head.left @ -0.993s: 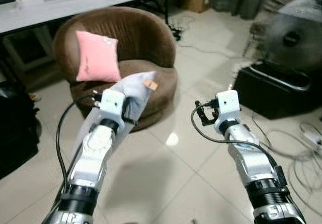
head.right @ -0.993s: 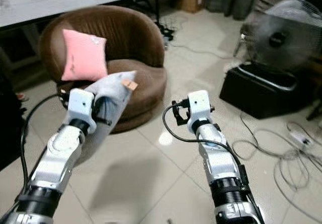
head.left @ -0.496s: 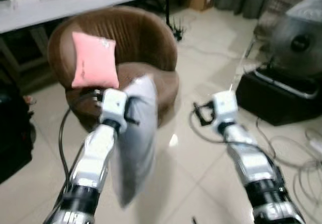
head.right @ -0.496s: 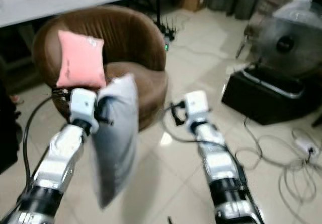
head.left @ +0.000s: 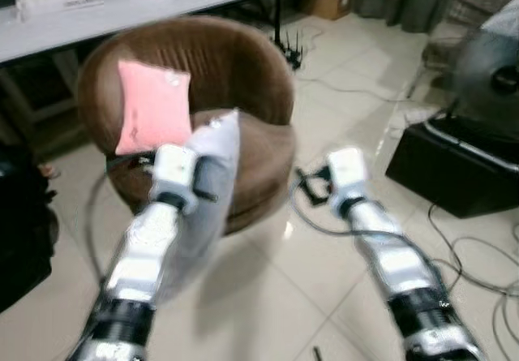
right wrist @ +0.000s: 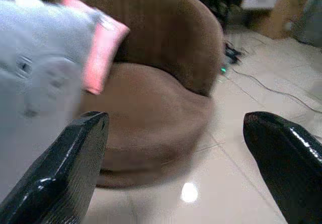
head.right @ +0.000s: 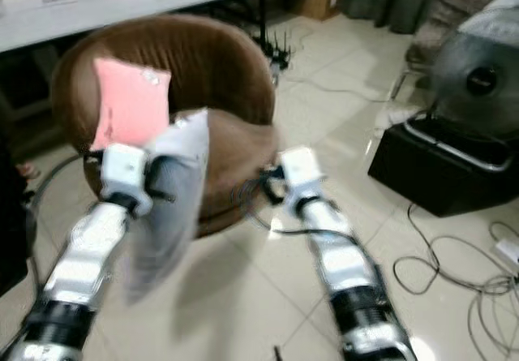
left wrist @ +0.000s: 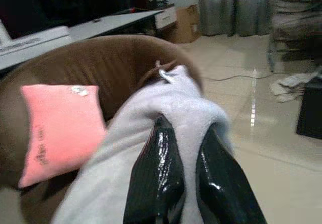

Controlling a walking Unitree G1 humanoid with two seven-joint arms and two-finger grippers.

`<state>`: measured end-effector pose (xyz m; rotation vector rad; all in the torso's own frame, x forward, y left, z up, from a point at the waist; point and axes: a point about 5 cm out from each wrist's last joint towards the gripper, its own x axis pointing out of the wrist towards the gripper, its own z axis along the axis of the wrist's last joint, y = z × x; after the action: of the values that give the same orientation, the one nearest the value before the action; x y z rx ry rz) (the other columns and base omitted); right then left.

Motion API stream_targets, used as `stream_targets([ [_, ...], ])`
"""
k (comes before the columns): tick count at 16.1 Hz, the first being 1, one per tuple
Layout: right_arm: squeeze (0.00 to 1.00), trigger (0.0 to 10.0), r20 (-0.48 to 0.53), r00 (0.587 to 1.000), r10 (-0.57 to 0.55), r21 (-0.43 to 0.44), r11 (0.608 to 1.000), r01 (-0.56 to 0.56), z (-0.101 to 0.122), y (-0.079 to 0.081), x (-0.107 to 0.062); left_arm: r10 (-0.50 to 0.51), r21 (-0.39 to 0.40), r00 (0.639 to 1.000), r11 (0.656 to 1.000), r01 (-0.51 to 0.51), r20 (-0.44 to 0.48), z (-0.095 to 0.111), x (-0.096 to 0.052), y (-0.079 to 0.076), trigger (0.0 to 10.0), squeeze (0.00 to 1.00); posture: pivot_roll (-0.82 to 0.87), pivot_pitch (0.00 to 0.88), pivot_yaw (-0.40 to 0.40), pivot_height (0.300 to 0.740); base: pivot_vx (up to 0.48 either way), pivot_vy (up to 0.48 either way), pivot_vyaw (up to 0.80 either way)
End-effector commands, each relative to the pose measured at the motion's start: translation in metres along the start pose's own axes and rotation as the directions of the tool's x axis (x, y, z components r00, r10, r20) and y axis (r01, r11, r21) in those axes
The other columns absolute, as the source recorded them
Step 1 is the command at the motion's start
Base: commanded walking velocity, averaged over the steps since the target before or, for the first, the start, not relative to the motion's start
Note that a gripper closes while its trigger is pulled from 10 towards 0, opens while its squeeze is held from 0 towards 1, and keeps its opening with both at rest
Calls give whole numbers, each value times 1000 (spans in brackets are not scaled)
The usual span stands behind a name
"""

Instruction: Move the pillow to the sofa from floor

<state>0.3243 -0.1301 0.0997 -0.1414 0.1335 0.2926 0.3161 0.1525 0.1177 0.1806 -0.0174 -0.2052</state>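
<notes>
Pale grey pillow (head.left: 207, 191); lettered pink cushion (head.left: 154, 107); dark brown sofa (head.left: 243, 77); cream glossy floor tiles (head.left: 324, 255).

My right gripper (right wrist: 173, 168) was wide open w/ brown sofa (right wrist: 161, 83) ahead; grey pillow (right wrist: 37, 78) blurred beside pink pillow (right wrist: 103, 48), tile floor (right wrist: 221, 183) below.

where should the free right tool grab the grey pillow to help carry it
Judging by its pose, the hanging lower half of the grey pillow. It dangles from the left tool, which pinches a fold near its top edge. The right tool is open beside it, so it could come in sideways from the robot's right and pinch the soft free edge.
</notes>
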Motion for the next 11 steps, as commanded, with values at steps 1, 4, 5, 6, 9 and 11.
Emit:
stream_targets([
  [1,0,10000,22,999,36,1,999,-36,6,11,3,25,23,998,999,-26,66,15,2,11,10000,0,68,0,30,740,461,0,0],
  [4,0,10000,25,999,34,5,999,-34,6,11,3,23,23,998,999,-24,65,14,1,11,10000,0,68,0,30,740,466,0,0],
  [5,0,10000,27,999,32,8,999,-33,6,10,3,23,24,998,999,-24,65,14,1,11,10000,0,68,0,30,740,469,0,0],
  [6,0,10000,29,999,29,17,999,-30,7,10,3,21,24,998,999,-23,64,14,1,10,10000,0,68,0,30,740,461,0,0],
  [9,0,10000,28,999,28,23,999,-29,6,10,3,19,26,998,999,-20,63,14,1,10,10000,0,68,0,30,740,466,0,0],
  [11,0,10000,18,1000,22,47,999,-23,5,10,3,16,26,998,999,-18,63,14,1,11,10000,0,69,0,31,740,469,0,-203],
])
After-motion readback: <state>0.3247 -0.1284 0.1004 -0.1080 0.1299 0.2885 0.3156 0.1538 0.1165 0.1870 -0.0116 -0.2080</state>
